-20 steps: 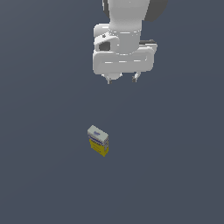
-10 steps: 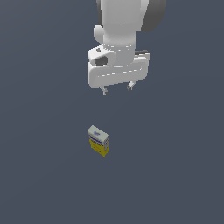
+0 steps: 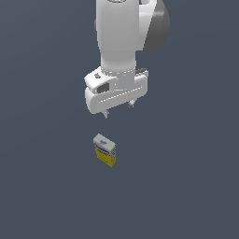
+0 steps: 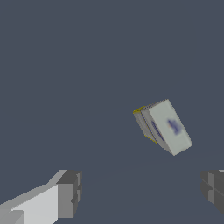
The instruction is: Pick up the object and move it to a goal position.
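The object (image 3: 104, 149) is a small box with a yellow lower body and a white-grey top with bluish print. It stands on the dark grey floor in the exterior view. My white gripper (image 3: 118, 109) hangs above it and a little toward the exterior view's right, apart from it. The jaws are wide open and empty. In the wrist view the object (image 4: 164, 126) shows its white-grey top, and the two dark fingertips (image 4: 70, 192) stand far apart, with the box lying beyond the gap between them.
A flat dark grey floor (image 3: 186, 186) fills both views. The white arm (image 3: 122, 37) rises above the gripper with a grey joint cap at the exterior view's right.
The gripper has come down and shifted toward the box, turning about its axis. The box has not moved.
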